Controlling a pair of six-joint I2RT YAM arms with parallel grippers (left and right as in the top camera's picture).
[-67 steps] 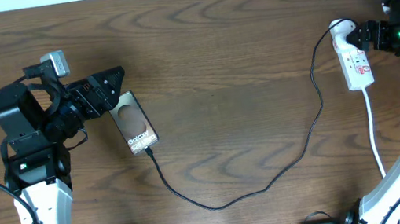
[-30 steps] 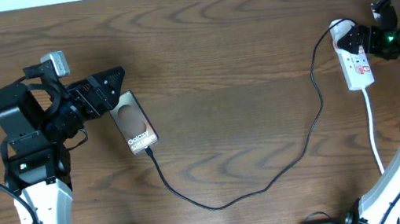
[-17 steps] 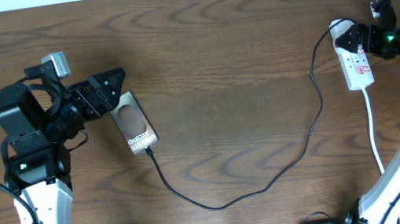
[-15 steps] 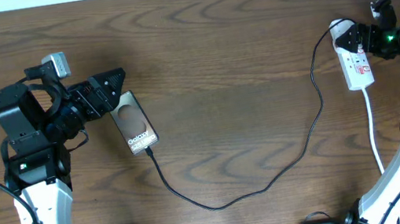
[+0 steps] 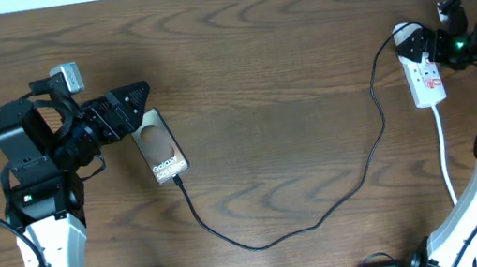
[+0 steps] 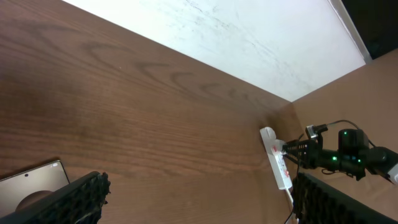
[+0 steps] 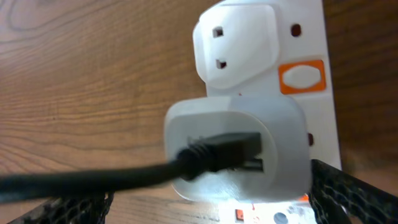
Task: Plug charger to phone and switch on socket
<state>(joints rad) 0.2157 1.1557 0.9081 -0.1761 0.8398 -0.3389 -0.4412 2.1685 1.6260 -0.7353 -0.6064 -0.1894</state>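
Note:
The phone (image 5: 162, 145) lies face up at the left, white lettering showing; its corner also shows in the left wrist view (image 6: 31, 190). The charger (image 5: 264, 241), a thin black cable, runs from the phone's near end in a long loop to the socket (image 5: 424, 77) at the far right. In the right wrist view its black plug (image 7: 217, 152) sits in a white adapter (image 7: 273, 134) on the socket (image 7: 311, 37). My right gripper (image 5: 430, 46) (image 7: 208, 208) is open, its fingers either side of that adapter. My left gripper (image 5: 135, 106) (image 6: 199, 199) is open, just beyond the phone's far end.
An orange switch (image 7: 301, 78) sits on the strip beside a second white outlet block (image 7: 236, 43). The strip's white cord (image 5: 446, 159) runs toward the table's near edge. A white wall (image 6: 236, 37) borders the far edge. The socket also shows in the left wrist view (image 6: 278, 165).
My right gripper has moved slightly left and lower at the strip's far end. The left arm, phone and cable have not moved.

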